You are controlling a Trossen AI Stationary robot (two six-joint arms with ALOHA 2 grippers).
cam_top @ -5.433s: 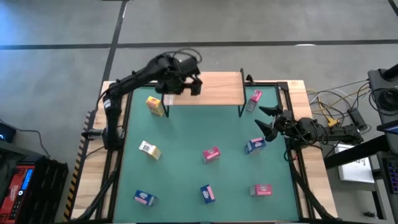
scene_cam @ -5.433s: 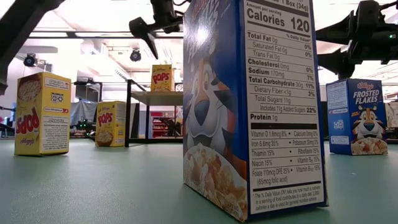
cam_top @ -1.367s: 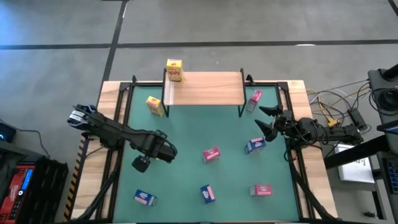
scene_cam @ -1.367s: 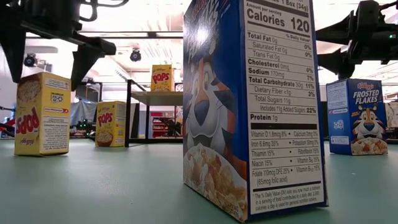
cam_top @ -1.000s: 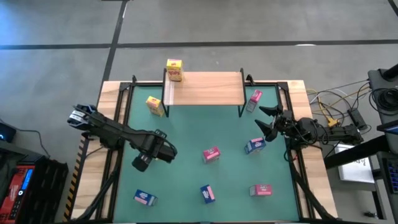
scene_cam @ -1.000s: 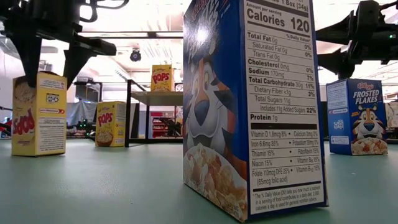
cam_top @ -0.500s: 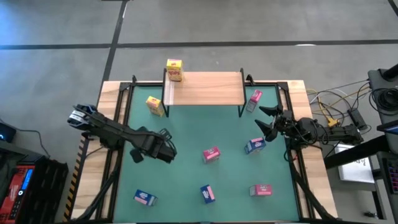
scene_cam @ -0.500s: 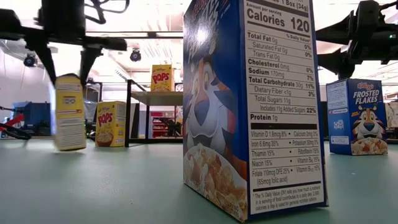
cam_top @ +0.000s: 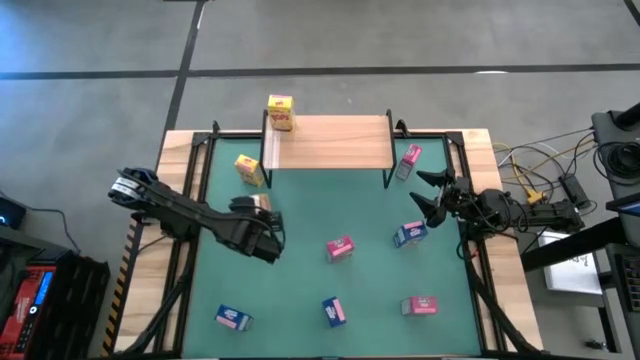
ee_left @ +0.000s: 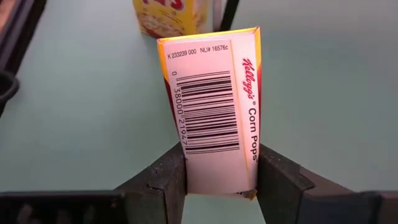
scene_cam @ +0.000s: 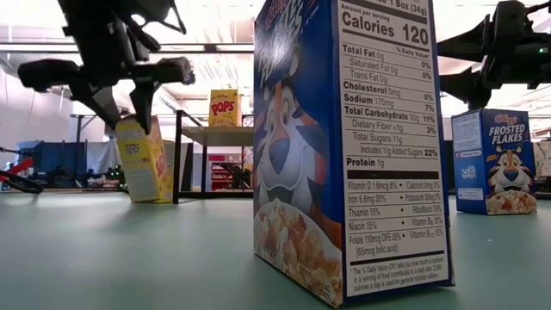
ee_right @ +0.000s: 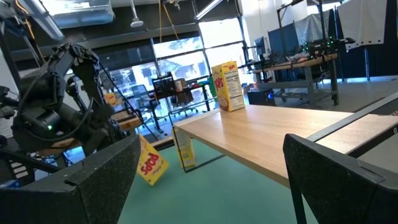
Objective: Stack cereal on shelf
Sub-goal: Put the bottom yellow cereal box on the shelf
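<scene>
**Q:** Carrying which box, and where does it hang?

**A:** My left jaws (ee_left: 217, 180) are clamped narrow on a yellow cereal box (ee_left: 211, 112), barcode panel facing my wrist camera. From the low view it hangs tilted, clear of the green surface (cam_top: 300, 290), over the left half, short of the shelf (cam_top: 330, 142).

**Q:** Step in hand?

**A:** Transport, as I judge it. One yellow box on the shelf (cam_top: 280, 112) stands at its left end. Another yellow box (cam_top: 250, 170) stands on the surface just in front of the shelf's left leg.

**Q:** Right arm?

**A:** Waiting at the right edge, right jaws (cam_top: 432, 195) spread wide, holding nothing. A blue box (cam_top: 410, 234) sits just beside them, a pink box (cam_top: 408, 160) near the shelf's right leg.

**Q:** What does the next move call for?

**A:** Lift above board height, level the box upright, then travel toward the shelf. Set down beside the shelved box or on top of it, without knocking it. Steer clear of the yellow box standing in the path.
</scene>
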